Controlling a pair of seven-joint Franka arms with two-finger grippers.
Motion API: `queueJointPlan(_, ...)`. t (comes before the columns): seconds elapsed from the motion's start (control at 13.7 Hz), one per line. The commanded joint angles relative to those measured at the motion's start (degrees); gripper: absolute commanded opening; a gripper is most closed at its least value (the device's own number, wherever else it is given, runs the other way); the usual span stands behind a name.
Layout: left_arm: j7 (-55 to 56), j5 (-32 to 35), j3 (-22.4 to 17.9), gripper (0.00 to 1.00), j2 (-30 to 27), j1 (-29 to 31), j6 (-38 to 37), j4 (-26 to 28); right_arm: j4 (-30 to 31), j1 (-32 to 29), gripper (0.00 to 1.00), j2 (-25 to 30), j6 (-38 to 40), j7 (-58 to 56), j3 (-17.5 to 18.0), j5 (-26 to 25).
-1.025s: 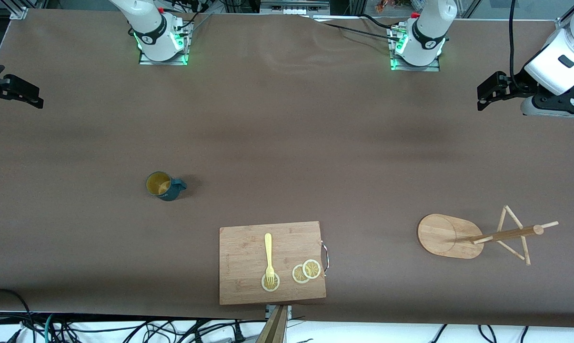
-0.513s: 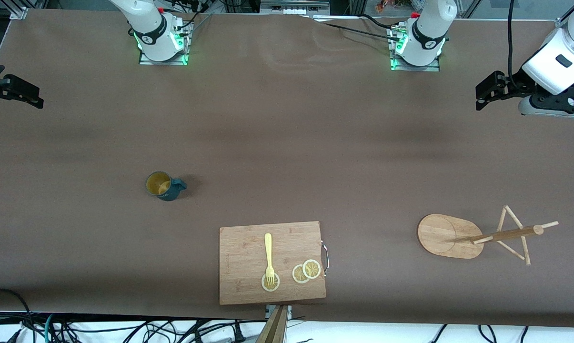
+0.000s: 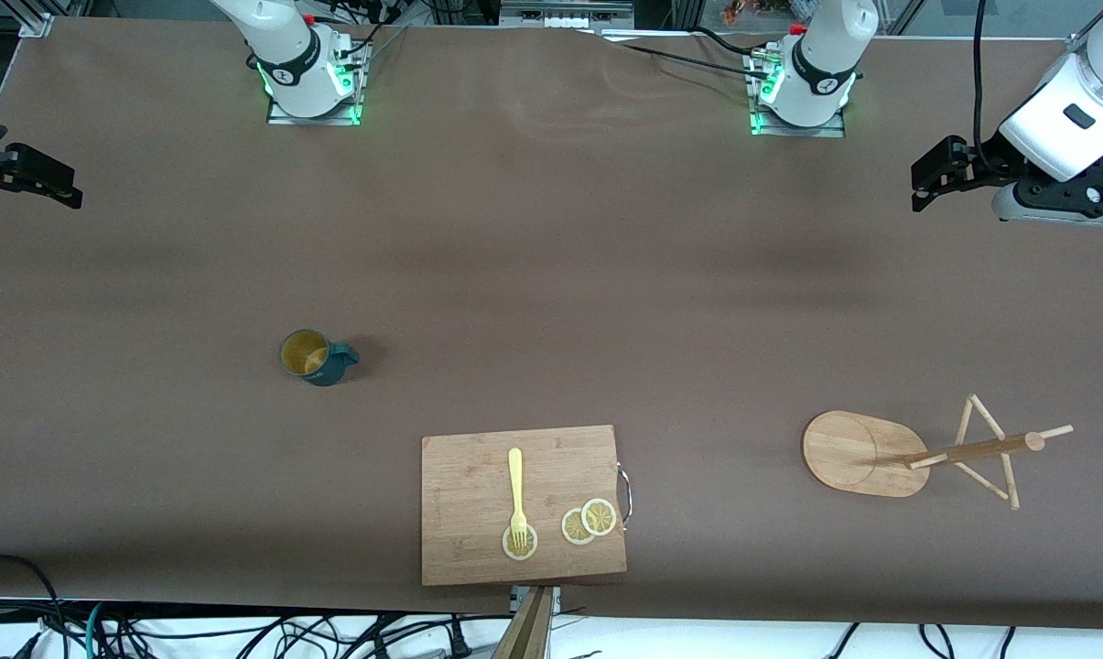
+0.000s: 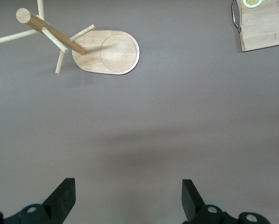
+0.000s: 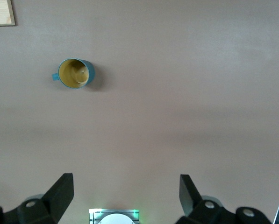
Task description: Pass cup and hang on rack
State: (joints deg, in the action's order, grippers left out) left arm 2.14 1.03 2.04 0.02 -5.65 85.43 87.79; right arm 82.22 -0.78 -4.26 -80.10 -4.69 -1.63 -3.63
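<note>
From across the table, the cup (image 3: pixel 316 357) stands upright toward the right arm's end, the rack (image 3: pixel 917 453) toward the left arm's.

Left wrist view: left gripper (image 4: pixel 128 199) spread wide, empty, over bare table.

Right wrist view: right gripper (image 5: pixel 126 196) likewise released, cup (image 5: pixel 75 73) well apart.

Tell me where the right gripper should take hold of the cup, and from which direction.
Probably the rim wall, from straight above: the cup stands upright, mouth open, alone on the table. Straddle the wall away from its handle, leaving it free for the rack. The right gripper is open.
</note>
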Motion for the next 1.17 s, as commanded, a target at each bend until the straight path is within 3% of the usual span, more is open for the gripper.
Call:
queueJointPlan(0.0,0.7,0.7,0.1,1.0,0.7,-0.3,-1.0,-1.8,0.6,-0.9,1.0,0.6,-0.5,0.6,0.7,-0.4)
queueJointPlan(0.44,0.6,0.8,0.0,1.0,0.7,-0.2,-1.0,-1.8,0.0,-1.6,1.0,0.1,-0.7,0.8,0.7,-0.1)
queueJointPlan(1.1,0.6,0.8,0.0,1.0,0.7,-0.2,-1.0,-1.8,0.0,-2.2,1.0,-7.5,-4.3,0.6,0.7,0.2)
